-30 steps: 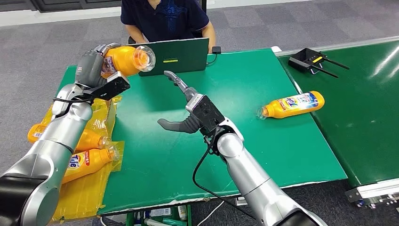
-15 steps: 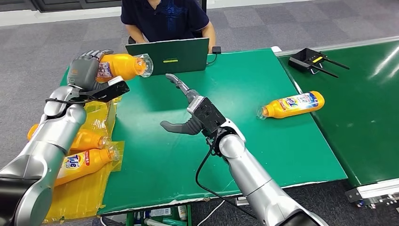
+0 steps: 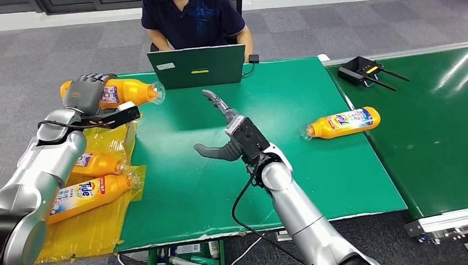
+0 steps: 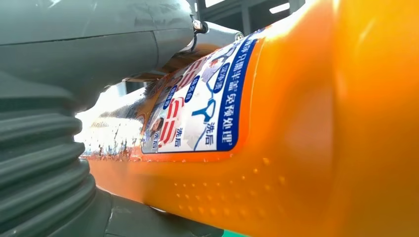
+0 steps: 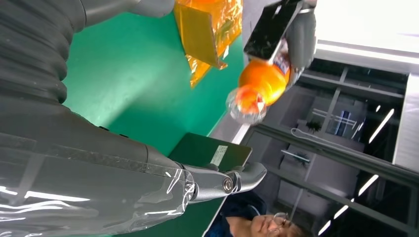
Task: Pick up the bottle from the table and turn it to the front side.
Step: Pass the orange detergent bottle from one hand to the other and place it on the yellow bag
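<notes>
1. Silver right arm, lower centre of head view: right hand (image 3: 229, 138) empty, fingers spread above green table (image 3: 309, 182).
2. Left hand (image 3: 85, 94), upper left, grips orange bottle (image 3: 126, 90) by its body, held level, clear cap pointing right.
3. Bottle likely smooth rigid plastic, glossy label (image 4: 197, 106), maybe slippery; mid-body hold looks best.
4. Laptop (image 3: 198, 65) at far edge.

A green surface (image 3: 309, 182) stands on a grey carpet-tiled floor (image 3: 44, 55). A second green surface (image 3: 436, 138) adjoins it on the right. A person (image 3: 193, 22) sits at the far edge behind a laptop (image 3: 198, 66). Ceiling strip lights (image 5: 383, 118) glow overhead.
</notes>
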`<control>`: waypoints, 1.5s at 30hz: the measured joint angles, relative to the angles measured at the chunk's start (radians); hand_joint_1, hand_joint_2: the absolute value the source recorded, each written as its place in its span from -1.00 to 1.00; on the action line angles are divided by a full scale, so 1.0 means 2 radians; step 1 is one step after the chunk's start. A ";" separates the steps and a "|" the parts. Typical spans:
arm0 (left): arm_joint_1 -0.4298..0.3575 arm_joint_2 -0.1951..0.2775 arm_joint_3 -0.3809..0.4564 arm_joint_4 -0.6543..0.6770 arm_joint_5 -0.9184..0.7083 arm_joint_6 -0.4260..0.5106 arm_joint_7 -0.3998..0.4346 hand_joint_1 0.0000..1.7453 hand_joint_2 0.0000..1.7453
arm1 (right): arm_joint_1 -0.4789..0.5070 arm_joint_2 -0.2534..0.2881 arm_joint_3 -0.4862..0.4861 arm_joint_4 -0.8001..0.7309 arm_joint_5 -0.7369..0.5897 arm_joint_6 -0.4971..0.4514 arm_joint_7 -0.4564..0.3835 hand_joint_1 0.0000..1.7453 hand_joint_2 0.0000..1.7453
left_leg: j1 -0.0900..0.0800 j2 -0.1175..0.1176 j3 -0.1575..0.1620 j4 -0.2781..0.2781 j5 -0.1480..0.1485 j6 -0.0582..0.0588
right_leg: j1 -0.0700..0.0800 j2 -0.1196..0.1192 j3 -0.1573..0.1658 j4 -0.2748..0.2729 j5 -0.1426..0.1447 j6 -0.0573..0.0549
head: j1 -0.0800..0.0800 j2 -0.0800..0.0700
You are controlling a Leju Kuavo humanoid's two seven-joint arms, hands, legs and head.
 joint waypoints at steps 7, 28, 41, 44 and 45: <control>0.000 0.012 0.000 0.008 -0.010 -0.007 0.008 1.00 1.00 | 0.002 -0.001 -0.002 0.000 0.000 0.000 0.000 -1.00 1.00 | 0.000 0.000 0.000 0.000 0.000 0.000 | 0.000 0.000 0.000 0.000 0.000 0.000 | 0.000 0.000; -0.002 0.065 0.000 0.027 -0.040 -0.063 0.025 1.00 1.00 | 0.010 -0.003 -0.025 0.000 0.014 0.007 0.000 -1.00 1.00 | 0.000 0.001 0.000 0.000 0.000 0.000 | 0.000 0.000 0.000 0.000 0.000 0.000 | 0.000 0.000; -0.009 0.082 0.000 0.033 -0.054 -0.086 0.035 1.00 1.00 | 0.021 -0.009 -0.048 -0.007 0.020 0.004 0.003 -1.00 1.00 | 0.000 0.001 0.000 0.000 0.000 0.000 | 0.000 0.000 0.000 0.000 0.000 0.000 | 0.000 0.000; -0.007 0.091 0.000 0.034 -0.054 -0.089 0.029 1.00 1.00 | 0.028 -0.014 -0.056 -0.010 0.022 0.000 0.006 -1.00 1.00 | 0.001 0.001 0.000 0.000 0.000 0.000 | 0.000 0.000 0.000 0.000 0.000 0.000 | 0.000 0.000; -0.007 0.094 0.000 0.035 -0.054 -0.091 0.027 1.00 1.00 | 0.031 -0.015 -0.058 -0.010 0.022 -0.001 0.006 -1.00 1.00 | 0.001 0.001 0.000 0.000 0.000 0.000 | 0.000 0.000 0.000 0.000 0.000 0.000 | 0.000 0.000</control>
